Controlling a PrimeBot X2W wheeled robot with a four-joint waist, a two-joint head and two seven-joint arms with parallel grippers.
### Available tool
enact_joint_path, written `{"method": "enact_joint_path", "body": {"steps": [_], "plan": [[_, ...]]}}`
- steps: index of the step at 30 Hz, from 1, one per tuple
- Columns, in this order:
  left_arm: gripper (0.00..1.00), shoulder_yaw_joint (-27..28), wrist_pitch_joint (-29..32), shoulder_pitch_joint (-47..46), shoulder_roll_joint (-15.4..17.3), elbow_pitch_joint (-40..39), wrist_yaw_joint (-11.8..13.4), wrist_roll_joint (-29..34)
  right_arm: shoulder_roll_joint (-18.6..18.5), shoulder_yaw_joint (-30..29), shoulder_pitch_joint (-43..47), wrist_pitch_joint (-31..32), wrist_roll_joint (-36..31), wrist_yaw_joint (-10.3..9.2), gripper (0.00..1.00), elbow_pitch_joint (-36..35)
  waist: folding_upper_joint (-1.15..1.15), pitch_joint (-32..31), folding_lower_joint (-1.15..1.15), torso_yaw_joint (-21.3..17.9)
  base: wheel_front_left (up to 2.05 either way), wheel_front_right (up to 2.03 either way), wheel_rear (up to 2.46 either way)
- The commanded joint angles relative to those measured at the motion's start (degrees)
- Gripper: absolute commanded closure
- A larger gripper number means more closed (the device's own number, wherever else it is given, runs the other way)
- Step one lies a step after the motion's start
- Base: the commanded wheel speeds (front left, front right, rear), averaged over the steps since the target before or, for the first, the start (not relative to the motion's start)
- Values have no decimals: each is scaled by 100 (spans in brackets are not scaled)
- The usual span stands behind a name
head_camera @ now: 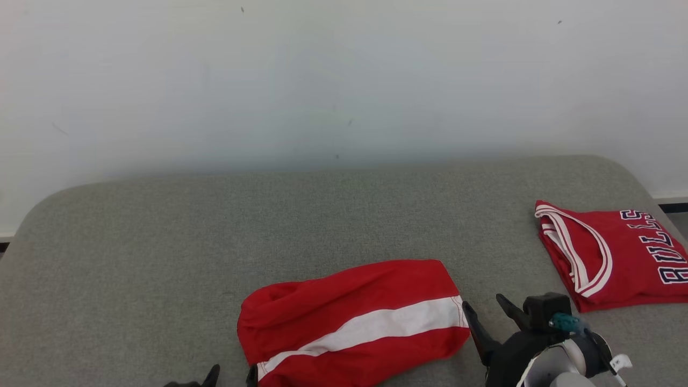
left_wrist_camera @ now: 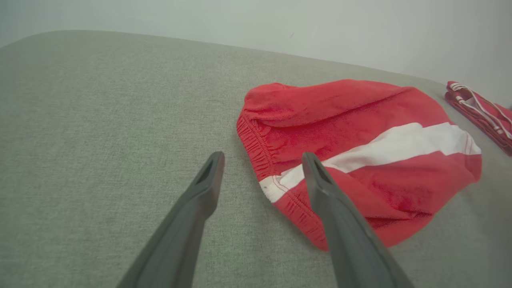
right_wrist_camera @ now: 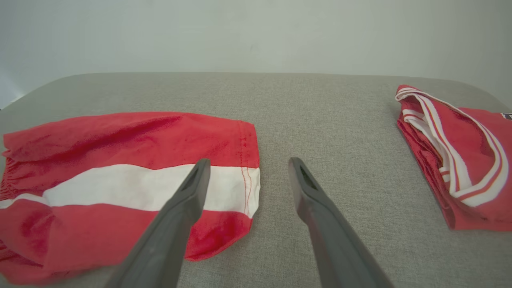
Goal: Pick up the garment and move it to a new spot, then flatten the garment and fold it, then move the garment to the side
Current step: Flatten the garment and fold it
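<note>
Dark block letters [head_camera: 660,248] outlined in white spell "BULLS" across the folded red fabric jersey with white trim [head_camera: 613,269]; a small white tag [head_camera: 621,363] lower down is too small to read.

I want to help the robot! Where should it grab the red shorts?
Probably by both ends: the left pincer on the ruffled waistband from the left, the right pincer on the stitched hem from the right. The shorts lie lengthwise between the open pincers, those edges nearest.

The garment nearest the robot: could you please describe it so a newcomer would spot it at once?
On the grey table, near its front edge, lie red shorts. One broad white band crosses them, unlike the folded red jersey at the right, which has thin white trim and dark lettering.
</note>
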Motion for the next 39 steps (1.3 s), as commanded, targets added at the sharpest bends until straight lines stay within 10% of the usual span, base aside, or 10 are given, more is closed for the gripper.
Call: {"method": "enact_joint_path", "body": {"steps": [1,22,23,25,39], "plan": [[0,-101,222,-233,-10,240,-1,-102,-50,105,-228,311,141,-16,0,191,0,145,0,5,0,0,0],[0,-928,828,-1532,-30,1956,343,-1112,70,931,-1549,1128,1087,-17,0,1531,0,780,0,26,0,0,0],[51,-975,821,-1568,-32,2003,329,-1160,65,950,-1574,1120,1136,-17,0,1556,0,798,0,22,0,0,0],[100,-1074,801,-1631,-35,2084,297,-1264,77,963,-1625,1093,1250,-16,0,1611,0,828,0,11,0,0,0],[100,-1385,538,-1915,-31,2617,303,-1533,120,1165,-1653,1098,2084,-17,0,1730,0,878,0,-13,0,0,0]]}}
